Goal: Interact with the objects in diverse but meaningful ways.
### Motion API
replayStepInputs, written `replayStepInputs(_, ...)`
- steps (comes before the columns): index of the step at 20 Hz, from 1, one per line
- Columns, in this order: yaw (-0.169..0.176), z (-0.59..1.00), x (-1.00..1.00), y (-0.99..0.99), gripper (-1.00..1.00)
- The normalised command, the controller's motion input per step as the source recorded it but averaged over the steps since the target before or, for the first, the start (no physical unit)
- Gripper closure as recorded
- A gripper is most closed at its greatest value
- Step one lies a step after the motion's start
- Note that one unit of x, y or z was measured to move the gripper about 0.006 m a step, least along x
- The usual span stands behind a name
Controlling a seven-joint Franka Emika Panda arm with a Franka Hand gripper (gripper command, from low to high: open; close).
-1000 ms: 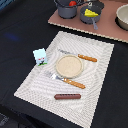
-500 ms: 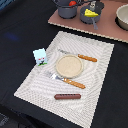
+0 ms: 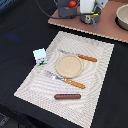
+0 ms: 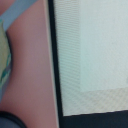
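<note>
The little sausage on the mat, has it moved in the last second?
No. The sausage lies below the plate, near the placemat's front edge, as before.

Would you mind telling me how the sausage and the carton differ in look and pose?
The sausage is thin, brown and lies flat; the carton is a white cube with green-blue print, standing upright. The sausage lies fully on the striped placemat; the carton sits at its edge. Both are small and untouched.

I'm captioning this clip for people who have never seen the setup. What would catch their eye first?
A place setting on a striped placemat: a tan plate in the middle, with an orange-handled knife and fork on either side. A brown sausage lies at the near edge, and a white carton stands at the exterior view's left.
</note>
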Motion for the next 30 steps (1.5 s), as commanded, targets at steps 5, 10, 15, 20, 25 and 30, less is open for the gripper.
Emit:
replayStepInputs(5,0.000,-0.01,0.01,-1.00,-1.00)
replayStepInputs(10,0.005,0.00,0.14,-1.00,-1.00)
replayStepInputs(15,0.023,-0.01,0.27,-1.00,-1.00)
replayStepInputs(20,0.040,-0.05,0.31,-0.97,-1.00)
replayStepInputs(25,0.045,-0.08,0.31,-0.96,-1.00)
replayStepInputs(30,0.065,-0.01,0.36,-0.88,-1.00)
